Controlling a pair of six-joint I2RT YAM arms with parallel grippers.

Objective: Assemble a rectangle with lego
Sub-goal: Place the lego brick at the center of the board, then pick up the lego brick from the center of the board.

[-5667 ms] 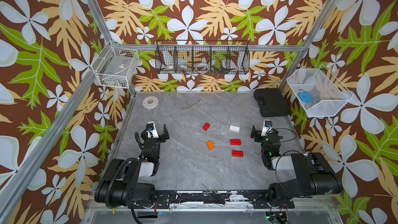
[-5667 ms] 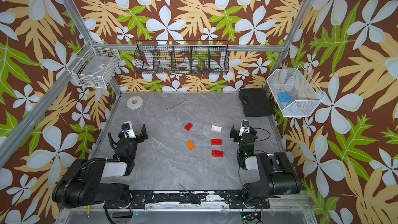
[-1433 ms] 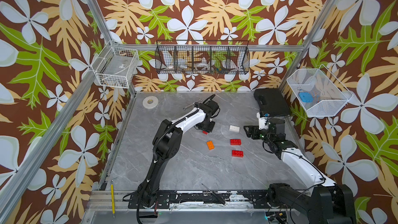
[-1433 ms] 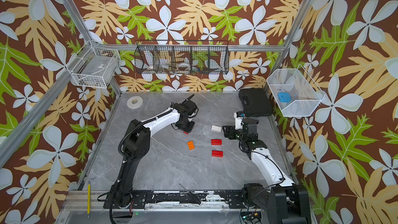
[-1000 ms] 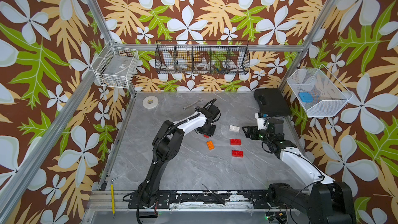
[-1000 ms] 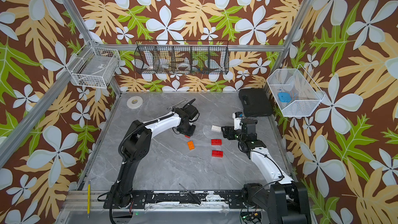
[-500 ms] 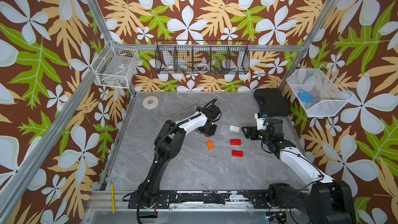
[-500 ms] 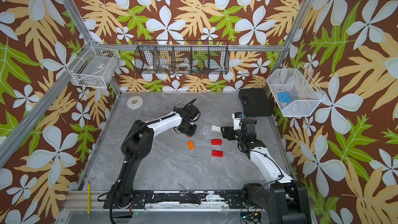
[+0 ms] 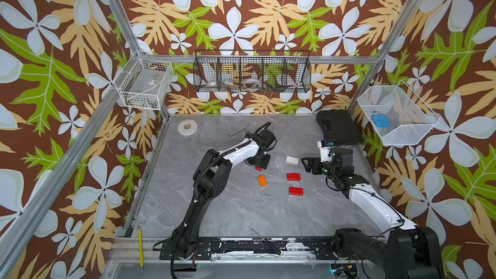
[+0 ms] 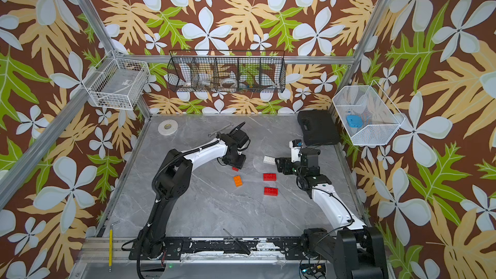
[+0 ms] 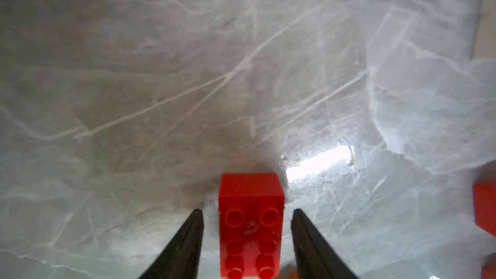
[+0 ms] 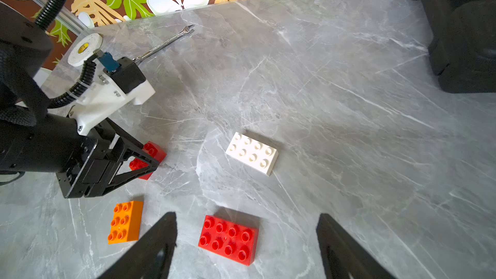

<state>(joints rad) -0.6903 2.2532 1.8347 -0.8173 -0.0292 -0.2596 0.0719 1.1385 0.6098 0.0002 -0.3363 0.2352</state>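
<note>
Near the middle of the table [image 9: 241, 210], the left fingers [image 11: 188, 237] stand apart on either side of a red brick [image 11: 251, 226], clear of it, its long axis running along them. Nearby the right fingers [image 12: 150, 248] gape wide, another red brick [image 12: 228, 240] showing crosswise between them, studs up.

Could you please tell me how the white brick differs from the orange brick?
The white brick shows eight studs, the orange brick six, so the orange one is shorter. The white one lies nearer the black case than the orange one. Both lie flat with studs up.
</note>
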